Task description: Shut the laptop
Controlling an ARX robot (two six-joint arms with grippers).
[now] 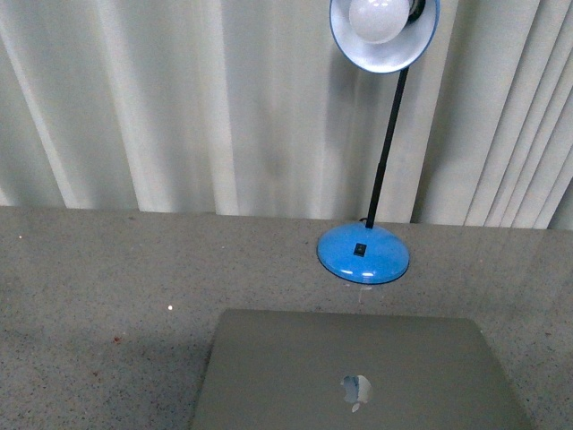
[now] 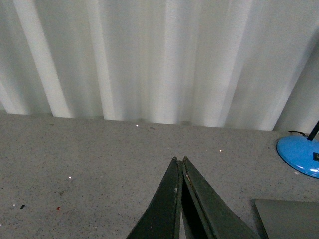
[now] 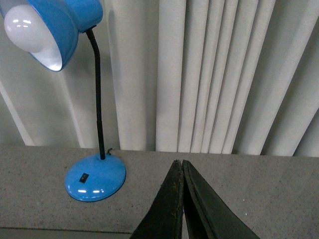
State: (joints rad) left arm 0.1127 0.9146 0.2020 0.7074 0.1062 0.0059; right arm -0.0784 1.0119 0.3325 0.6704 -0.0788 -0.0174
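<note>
1. You see a grey speckled tabletop [image 1: 98, 278] filling the lower part of the front view.
2. On it stands a blue desk lamp [image 1: 363, 253], its round base near the table's far edge.
3. Directly behind the lamp hang pale vertical blinds [image 1: 179, 98], spanning the whole backdrop.
4. The lamp's black neck rises to a blue shade holding a white bulb [image 1: 383, 20].
</note>
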